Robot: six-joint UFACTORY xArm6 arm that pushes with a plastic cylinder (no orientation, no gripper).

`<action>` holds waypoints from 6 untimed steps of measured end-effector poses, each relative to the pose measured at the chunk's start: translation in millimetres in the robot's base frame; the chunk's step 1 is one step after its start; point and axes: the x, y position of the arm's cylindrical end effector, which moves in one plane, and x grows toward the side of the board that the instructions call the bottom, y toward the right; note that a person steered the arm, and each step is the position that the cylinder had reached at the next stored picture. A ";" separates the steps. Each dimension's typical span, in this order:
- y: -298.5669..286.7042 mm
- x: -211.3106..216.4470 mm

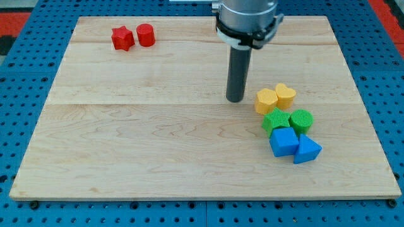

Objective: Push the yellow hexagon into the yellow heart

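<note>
Blocks sit in two groups on the pale wooden table, which rests on a blue perforated base. The arm has no gripper at all, so nothing is held; it ends in a straight dark rod hanging down from a grey collar at the view's top. My tip rests on the bare wood just to the view's left of the yellow hexagon, close by but with a narrow strip of table showing between them.

That yellow hexagon lies at the view's right side, about halfway down the table, and its right edge touches the yellow heart, which sits slightly higher in the view. The two yellow pieces are already pressed together with no gap that I can see.

Directly below them is the rest of the cluster. A green star lies right under the hexagon, seemingly touching it, and a green cylinder sits beside the star on the view's right. Under these comes a blue cube, and to its right a blue triangular block, the lowest piece in the group. All six crowd tightly together.

Well apart from them, near the view's top left corner of the table, a red star and a red cylinder-like block stand side by side, touching or nearly so, with the star on the left.
</note>
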 end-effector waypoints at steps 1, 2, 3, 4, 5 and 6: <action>6.9 -68.2; 17.5 -135.5; -12.3 -193.7; -77.4 -218.1; -141.7 -222.3; -223.5 -215.3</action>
